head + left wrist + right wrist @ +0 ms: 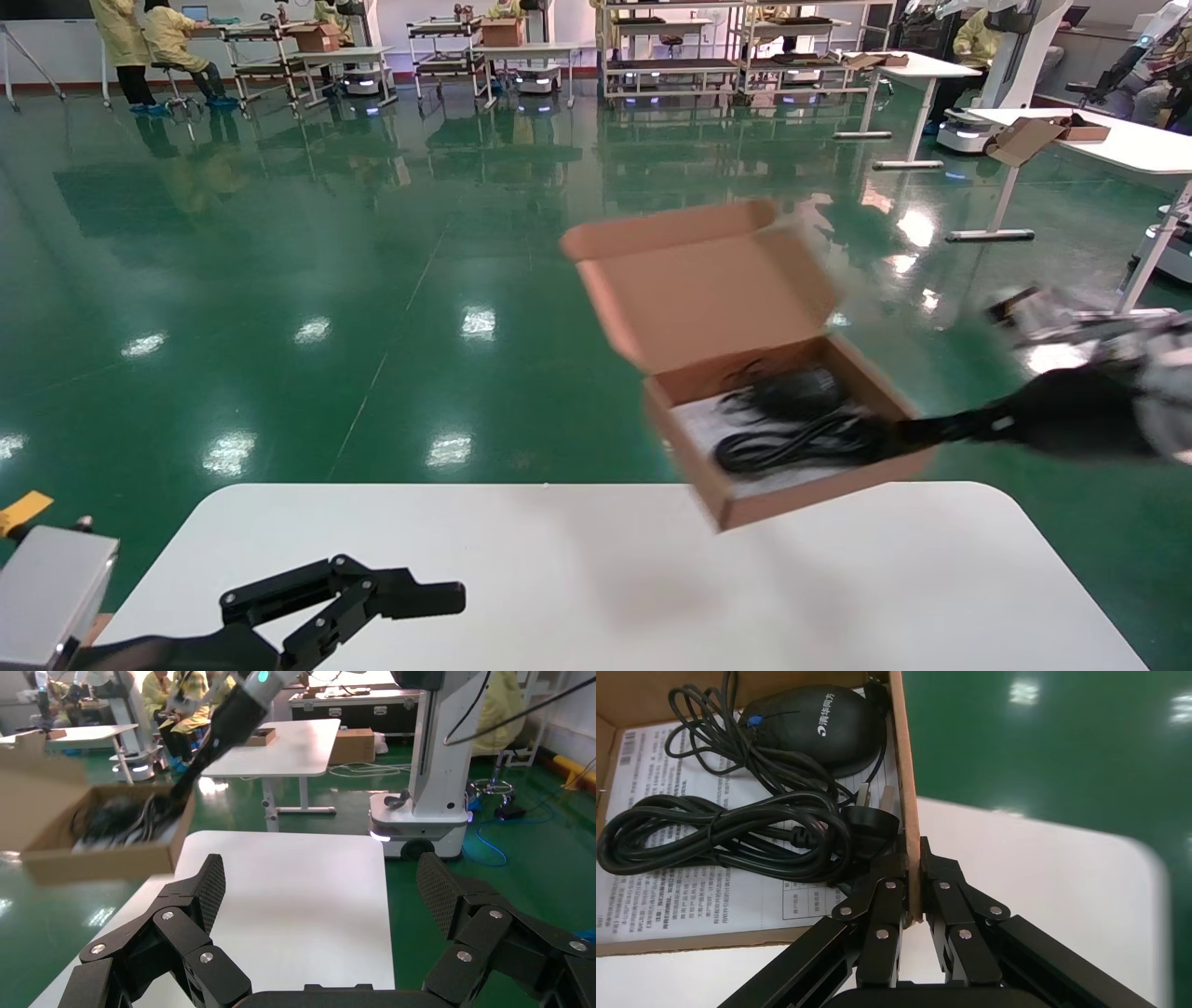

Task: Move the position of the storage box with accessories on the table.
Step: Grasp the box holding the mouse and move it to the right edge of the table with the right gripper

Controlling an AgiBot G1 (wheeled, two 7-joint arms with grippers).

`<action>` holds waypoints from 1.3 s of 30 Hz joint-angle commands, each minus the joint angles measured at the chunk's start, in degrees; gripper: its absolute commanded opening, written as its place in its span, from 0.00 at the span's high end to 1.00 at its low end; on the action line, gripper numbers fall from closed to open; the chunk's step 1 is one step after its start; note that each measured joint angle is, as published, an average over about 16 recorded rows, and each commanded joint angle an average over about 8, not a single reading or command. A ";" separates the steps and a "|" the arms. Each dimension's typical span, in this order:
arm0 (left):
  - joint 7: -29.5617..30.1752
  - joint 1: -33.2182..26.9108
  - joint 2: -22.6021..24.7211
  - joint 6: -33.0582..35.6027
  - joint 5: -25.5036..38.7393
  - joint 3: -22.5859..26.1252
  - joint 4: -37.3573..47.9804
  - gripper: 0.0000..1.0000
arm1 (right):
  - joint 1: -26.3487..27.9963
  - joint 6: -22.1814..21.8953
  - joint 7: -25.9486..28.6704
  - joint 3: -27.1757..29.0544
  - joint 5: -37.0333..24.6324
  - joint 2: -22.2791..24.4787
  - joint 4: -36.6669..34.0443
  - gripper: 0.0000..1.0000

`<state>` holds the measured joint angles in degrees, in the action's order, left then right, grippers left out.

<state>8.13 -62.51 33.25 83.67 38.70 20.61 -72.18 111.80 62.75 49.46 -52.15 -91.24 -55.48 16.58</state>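
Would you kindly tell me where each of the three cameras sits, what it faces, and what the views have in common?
Head view: on the robot's head, looking forward and down over the table and green floor; both arms show.
Left wrist view: on the left arm, looking past the open left gripper across the table.
Right wrist view: on the right arm, looking down at the right gripper pinching the storage box wall, cables inside.
Shared: all three show the lifted storage box.

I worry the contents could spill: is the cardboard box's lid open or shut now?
Open. The small brown cardboard storage box has its flap lid raised, exposing black coiled cables on white printed paper, while the right hand pinches its side wall.
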 commanded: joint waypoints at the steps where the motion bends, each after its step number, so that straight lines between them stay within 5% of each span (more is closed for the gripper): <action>1: 0.00 0.00 0.00 0.00 0.00 0.00 0.00 0.00 | 1.83 0.58 -0.08 -0.12 -0.54 1.69 0.01 1.00; 16: 0.00 0.00 0.00 0.00 -0.01 0.01 0.00 0.00 | 3.90 -0.60 -6.12 0.51 -0.81 10.76 -6.15 1.00; 39: -0.01 0.00 -0.01 -0.01 -0.01 0.02 0.00 0.00 | -10.66 -9.99 -18.22 6.02 7.42 12.12 -15.53 1.00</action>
<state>8.12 -62.52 33.25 83.67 38.69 20.63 -72.18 101.31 52.36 31.43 -46.19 -83.91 -43.47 1.23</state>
